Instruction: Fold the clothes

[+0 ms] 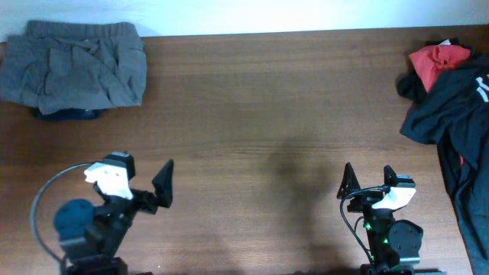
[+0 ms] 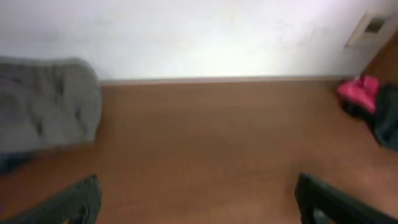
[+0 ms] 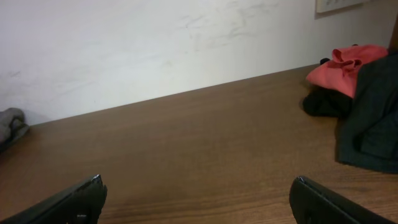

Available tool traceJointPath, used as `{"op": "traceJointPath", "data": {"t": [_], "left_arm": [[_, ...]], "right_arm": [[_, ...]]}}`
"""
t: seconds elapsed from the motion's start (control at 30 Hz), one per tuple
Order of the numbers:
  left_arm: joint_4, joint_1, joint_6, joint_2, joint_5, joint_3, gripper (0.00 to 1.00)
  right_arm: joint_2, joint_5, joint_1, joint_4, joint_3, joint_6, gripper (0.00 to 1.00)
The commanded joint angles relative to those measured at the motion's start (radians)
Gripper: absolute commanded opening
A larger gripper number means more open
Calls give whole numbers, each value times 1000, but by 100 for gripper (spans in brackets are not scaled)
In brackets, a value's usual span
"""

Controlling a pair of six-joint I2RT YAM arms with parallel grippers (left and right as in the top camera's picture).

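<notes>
A folded grey garment (image 1: 72, 69) lies at the table's far left on top of a dark blue one (image 1: 70, 114); the grey one also shows in the left wrist view (image 2: 43, 102). A pile of unfolded clothes sits at the right edge: a red piece (image 1: 437, 61) on a black garment (image 1: 458, 114), also seen in the right wrist view (image 3: 348, 62) and the left wrist view (image 2: 360, 93). My left gripper (image 1: 145, 183) is open and empty near the front left. My right gripper (image 1: 368, 177) is open and empty near the front right.
The brown wooden table (image 1: 267, 114) runs between the two clothes piles. A white wall (image 3: 155, 43) stands behind the far edge. A cable loops beside the left arm's base (image 1: 42, 198).
</notes>
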Motion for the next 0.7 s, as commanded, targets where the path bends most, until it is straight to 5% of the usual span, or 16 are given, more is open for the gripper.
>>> {"op": "traceJointPath", "data": {"t": [0.0, 0.23, 0.67], "left_arm": [[214, -100, -91, -45, -162, -180, 99], [371, -205, -202, -203, -403, -398, 99], [425, -171, -199, -406, -440, -557, 99]], "right_arm": [[-10, -5, 6, -6, -5, -7, 99], [-10, -5, 6, -6, -5, -7, 99], [-10, -5, 6, -6, -5, -7, 98]]}}
